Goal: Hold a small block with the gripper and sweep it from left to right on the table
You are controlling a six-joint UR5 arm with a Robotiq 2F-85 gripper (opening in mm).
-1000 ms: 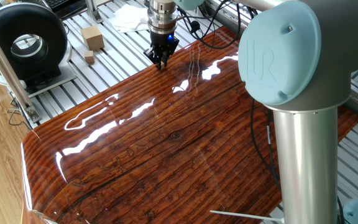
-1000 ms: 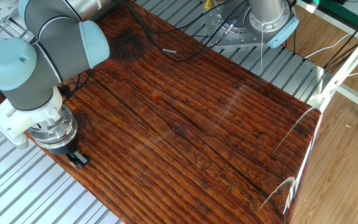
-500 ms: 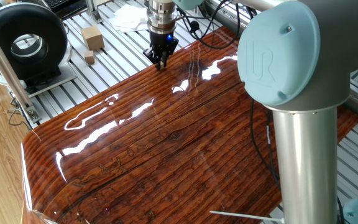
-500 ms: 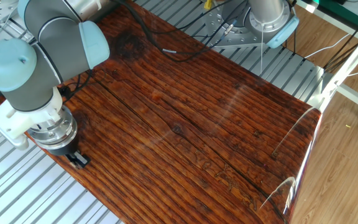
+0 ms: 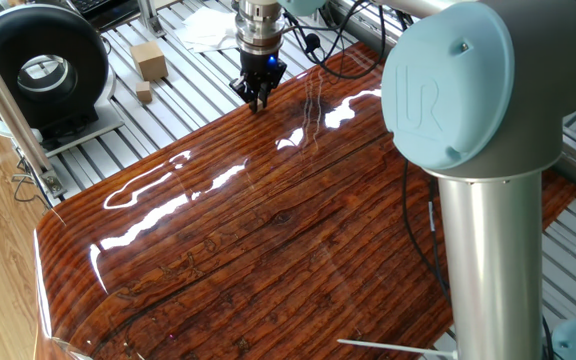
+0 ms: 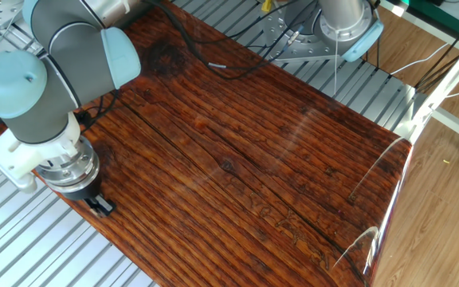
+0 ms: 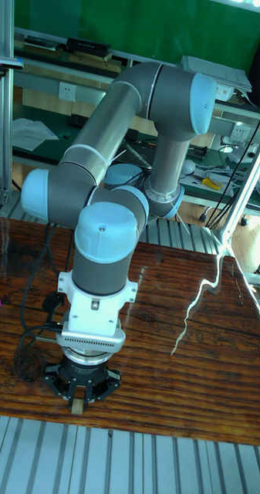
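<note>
My black two-finger gripper point(image 5: 258, 100) hangs under its silver wrist at the far edge of the glossy reddish-brown table point(image 5: 268, 230). In the tall fixed view the gripper point(image 7: 77, 404) points straight down at the board's point(image 7: 184, 363) near edge. A tiny light-tan small block point(image 7: 77, 406) shows pinched between its fingertips there. In the other fixed view the gripper point(image 6: 102, 206) sits at the lower-left rim of the table point(image 6: 253, 159), and the block is hidden by the fingers.
On the grey slatted base beyond the table lie a bigger tan box point(image 5: 149, 60), a loose small tan cube point(image 5: 144, 93), a black round device point(image 5: 43, 70) and white cloth point(image 5: 208, 30). The arm's big light-blue elbow point(image 5: 468, 90) blocks the right. Black cables point(image 6: 205, 56) trail over the board.
The gripper has not moved. Its fingers stay shut, and nothing else has moved.
</note>
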